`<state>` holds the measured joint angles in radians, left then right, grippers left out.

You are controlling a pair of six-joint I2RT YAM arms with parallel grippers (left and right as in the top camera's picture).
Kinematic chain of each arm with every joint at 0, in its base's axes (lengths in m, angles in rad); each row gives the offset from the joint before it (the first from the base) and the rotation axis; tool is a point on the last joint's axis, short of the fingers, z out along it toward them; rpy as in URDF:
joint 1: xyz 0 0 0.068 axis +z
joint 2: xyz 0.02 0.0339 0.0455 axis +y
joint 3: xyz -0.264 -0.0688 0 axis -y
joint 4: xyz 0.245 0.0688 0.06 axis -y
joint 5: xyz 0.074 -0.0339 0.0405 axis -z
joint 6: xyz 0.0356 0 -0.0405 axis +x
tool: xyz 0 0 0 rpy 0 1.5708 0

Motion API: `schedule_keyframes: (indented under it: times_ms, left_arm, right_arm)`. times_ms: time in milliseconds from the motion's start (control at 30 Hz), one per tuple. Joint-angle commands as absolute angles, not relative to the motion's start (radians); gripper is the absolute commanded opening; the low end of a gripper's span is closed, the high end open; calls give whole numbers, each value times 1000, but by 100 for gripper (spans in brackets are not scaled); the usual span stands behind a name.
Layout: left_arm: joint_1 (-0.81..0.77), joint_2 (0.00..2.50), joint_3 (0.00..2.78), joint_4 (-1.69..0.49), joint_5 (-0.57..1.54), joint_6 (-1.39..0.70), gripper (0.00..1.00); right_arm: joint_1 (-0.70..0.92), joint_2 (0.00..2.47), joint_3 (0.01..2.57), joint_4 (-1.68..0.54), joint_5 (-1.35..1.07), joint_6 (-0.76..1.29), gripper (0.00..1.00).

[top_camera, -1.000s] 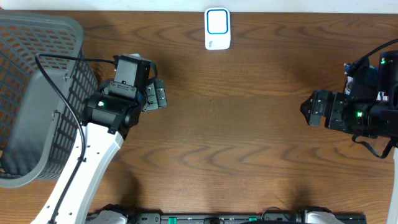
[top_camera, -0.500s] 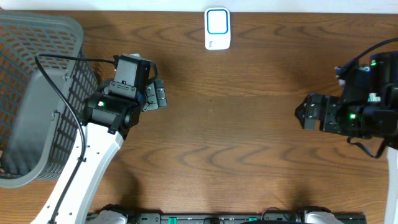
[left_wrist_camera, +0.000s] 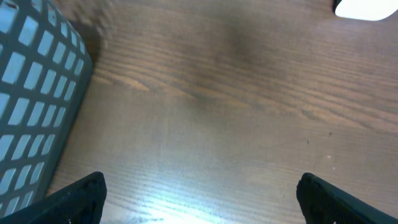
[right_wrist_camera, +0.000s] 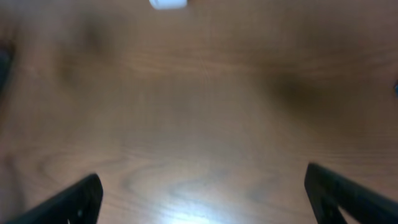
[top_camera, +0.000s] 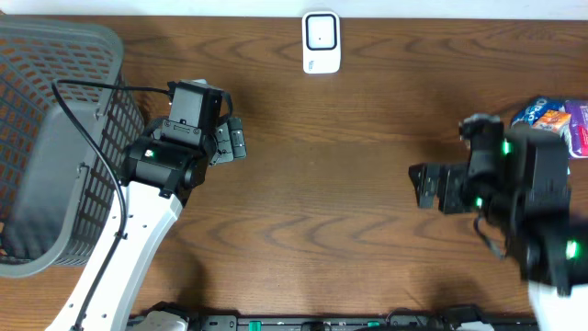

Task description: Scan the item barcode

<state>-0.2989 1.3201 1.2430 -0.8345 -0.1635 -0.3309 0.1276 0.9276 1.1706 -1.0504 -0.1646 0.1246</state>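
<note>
Several colourful packets lie at the table's right edge, partly cut off by the frame; no barcode can be made out on them. The white scanner (top_camera: 322, 42) stands at the back centre, and its blurred edge shows at the top in the wrist views (left_wrist_camera: 367, 7) (right_wrist_camera: 168, 4). My right gripper (top_camera: 419, 186) (right_wrist_camera: 205, 204) hovers open over bare wood, left of the packets. My left gripper (top_camera: 236, 144) (left_wrist_camera: 202, 204) is open beside the basket, with nothing between its fingers.
A grey mesh basket (top_camera: 41, 138) (left_wrist_camera: 31, 99) fills the left side of the table, close to my left arm. The wooden table (top_camera: 340, 165) stretches between the two grippers.
My right arm has swung left toward the table's middle, uncovering the colourful packets at the right edge. The scanner's blue ring has gone dark. The left arm has not moved.
</note>
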Motion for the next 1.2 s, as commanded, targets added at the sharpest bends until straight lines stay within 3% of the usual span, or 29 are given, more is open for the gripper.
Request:
schedule_keyframes:
  times_ms: [0,567,833,1167]
  left_arm:
    - [-297,1322,1248,-837,-169,-311,98]
    - [-297,1322,1248,-837,-169,-311,98]
    - [-297,1322,1248,-837,-169,-311,98]
    - [-297,1322,1248,-837,-169,-311,98]
  right_arm:
    - [139,753,986,-914,-159,94,99]
    - [118,258,336,-277,-154,20,99]
    - [50,113,147,-93,-155,22,99]
    - [-11,5,26,-49,-151,56,99]
